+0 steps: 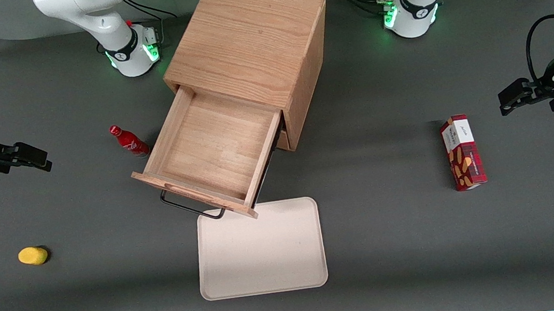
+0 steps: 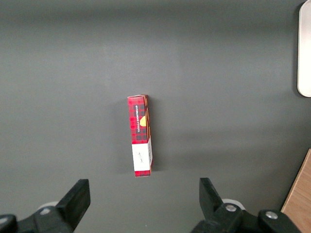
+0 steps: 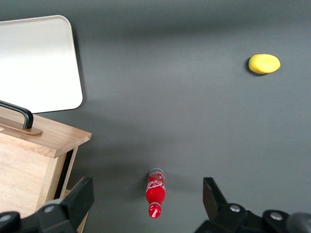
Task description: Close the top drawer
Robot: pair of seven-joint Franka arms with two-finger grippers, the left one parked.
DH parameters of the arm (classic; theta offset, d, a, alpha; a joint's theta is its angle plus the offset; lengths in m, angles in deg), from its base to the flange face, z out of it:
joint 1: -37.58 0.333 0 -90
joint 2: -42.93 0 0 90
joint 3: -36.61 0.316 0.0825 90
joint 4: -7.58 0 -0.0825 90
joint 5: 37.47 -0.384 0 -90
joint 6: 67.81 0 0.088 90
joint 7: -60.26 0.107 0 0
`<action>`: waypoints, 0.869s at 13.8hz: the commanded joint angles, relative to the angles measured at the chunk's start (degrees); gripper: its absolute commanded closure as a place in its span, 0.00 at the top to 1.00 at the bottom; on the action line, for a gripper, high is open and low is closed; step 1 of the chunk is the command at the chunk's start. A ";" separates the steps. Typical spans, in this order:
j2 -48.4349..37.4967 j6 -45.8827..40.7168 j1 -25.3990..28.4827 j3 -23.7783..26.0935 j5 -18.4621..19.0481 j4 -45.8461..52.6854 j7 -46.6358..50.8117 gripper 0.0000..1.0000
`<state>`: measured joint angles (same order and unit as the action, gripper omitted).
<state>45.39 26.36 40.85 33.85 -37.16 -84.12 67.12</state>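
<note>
Fully extended, the top drawer [image 1: 214, 149] juts out of the wooden cabinet [image 1: 248, 39] at mid-surface, its bare interior showing and its black handle [image 1: 190, 206] pointing toward the front camera. The drawer front overhangs the edge of a cream tray [image 1: 262, 251] that lies flat on the grey surface [image 1: 394, 225], nearer the camera than the cabinet.

A small red bottle [image 1: 129, 141] lies just beside the drawer's side wall, at about nine o'clock from it in the front view. A yellow object [image 1: 33, 255] sits well apart, toward the working arm's end of the surface, at roughly seven o'clock from the bottle. A red plaid box [image 1: 463, 152] lies toward the parked arm's end.

The end effector [image 1: 35, 158] hovers above the surface at the working arm's end, well apart from the drawer; in the wrist view its two fingers [image 3: 77, 201] stand wide apart with nothing between them, the bottle [image 3: 155, 193] showing on the surface below.
</note>
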 commanded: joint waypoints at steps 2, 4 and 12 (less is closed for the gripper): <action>0.01 -0.66 -0.10 0.12 1.00 0.91 1.05 1.00; 0.53 -0.66 -0.10 0.12 0.91 1.61 1.32 1.00; 0.71 -0.75 -0.10 0.12 1.09 2.14 1.06 1.00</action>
<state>45.42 26.36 40.83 33.84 -37.16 -83.46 67.17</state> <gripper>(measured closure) 0.000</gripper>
